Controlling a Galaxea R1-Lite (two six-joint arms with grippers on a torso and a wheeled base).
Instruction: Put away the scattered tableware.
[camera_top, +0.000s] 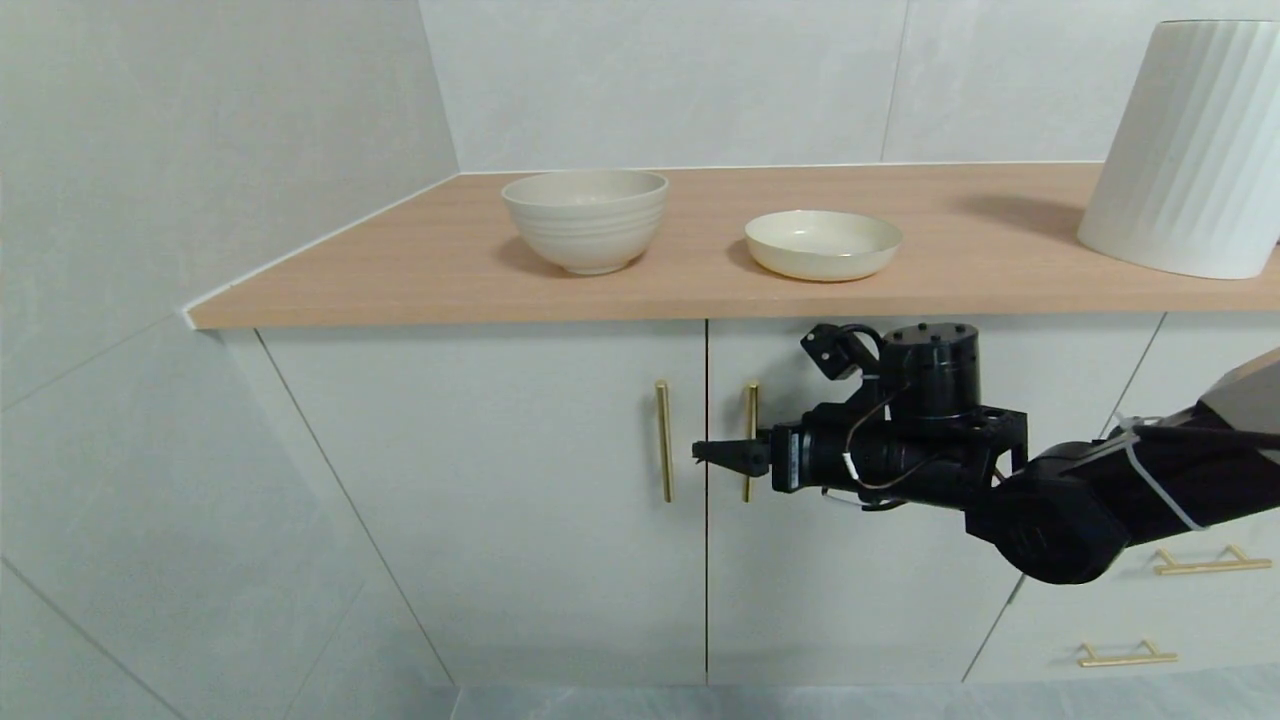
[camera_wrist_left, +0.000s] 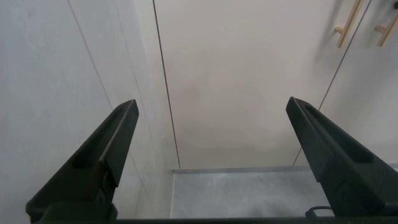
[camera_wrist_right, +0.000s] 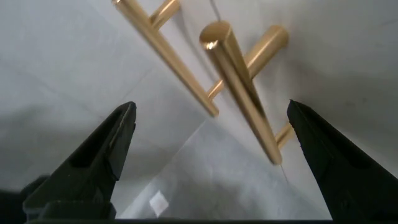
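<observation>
Ribbed bowl (camera_top: 585, 220) and shallow dish (camera_top: 823, 244) stand apart on the wooden tabletop (camera_top: 400, 270), with the bowl to the left and a white fluted vessel (camera_top: 1190, 150) at far right. Below, the right gripper (camera_top: 712, 453) sits at the right-hand door's brass handle (camera_top: 751, 410), jaws spread, the bar between them. The left gripper (camera_wrist_left: 211, 102) faces the cabinet front (camera_wrist_left: 236, 93) near the floor (camera_wrist_left: 249, 193), jaws likewise wide apart.
</observation>
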